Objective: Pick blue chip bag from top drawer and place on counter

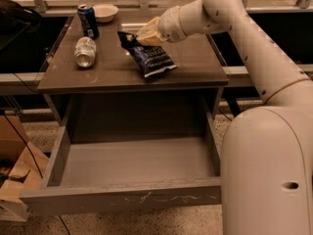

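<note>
Gripper point(148, 33) of the white arm point(254, 38), reaching in from the right, sits over the middle of the counter point(195, 67) at the far end of the blue chip bag point(152, 60). Its tan fingers point(151, 29) are opening at the bag's crumpled upper edge, though the exact contact is hard to make out from this angle. The bag lies on the counter, label side up; its near end rests on the glossy surface, pointing toward the near right.

An upright blue soda can point(88, 20) stands at the far left of the counter. Just to its right is a shallow pale bowl point(105, 12). A silver can point(85, 51) lies on its side nearer the viewer, well apart from the bag.

Below the counter the top drawer point(137, 163) is pulled fully out, showing a flat grey floor and a scratched front panel point(146, 199). The robot's rounded white body point(269, 170) fills the near right. A cardboard box point(14, 180) sits on the speckled floor at the near left.
</note>
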`<state>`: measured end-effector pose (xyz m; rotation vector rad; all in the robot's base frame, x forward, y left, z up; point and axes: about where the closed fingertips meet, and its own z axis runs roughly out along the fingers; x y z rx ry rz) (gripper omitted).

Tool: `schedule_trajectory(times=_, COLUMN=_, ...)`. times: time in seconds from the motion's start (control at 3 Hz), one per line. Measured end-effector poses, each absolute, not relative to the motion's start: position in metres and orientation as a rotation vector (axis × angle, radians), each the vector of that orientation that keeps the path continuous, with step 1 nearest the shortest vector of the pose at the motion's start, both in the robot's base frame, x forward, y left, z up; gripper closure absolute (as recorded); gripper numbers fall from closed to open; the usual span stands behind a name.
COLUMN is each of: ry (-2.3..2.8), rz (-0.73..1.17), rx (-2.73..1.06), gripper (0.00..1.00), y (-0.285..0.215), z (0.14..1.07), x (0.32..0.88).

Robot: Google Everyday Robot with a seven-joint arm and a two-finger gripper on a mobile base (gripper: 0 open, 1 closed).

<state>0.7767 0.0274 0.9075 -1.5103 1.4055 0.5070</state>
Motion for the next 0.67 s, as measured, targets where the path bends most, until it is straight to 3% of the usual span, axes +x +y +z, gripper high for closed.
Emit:
schedule_trajectory(times=0.33, ry=1.406, rz=0.507, rx=-1.510, gripper=0.15, y=0.0274, z=0.9075, x=0.7767)
schedule_trajectory(times=0.67, ry=1.406, rz=0.507, rx=-1.510, gripper=0.00, y=0.0274, z=0.9074, x=0.7767)
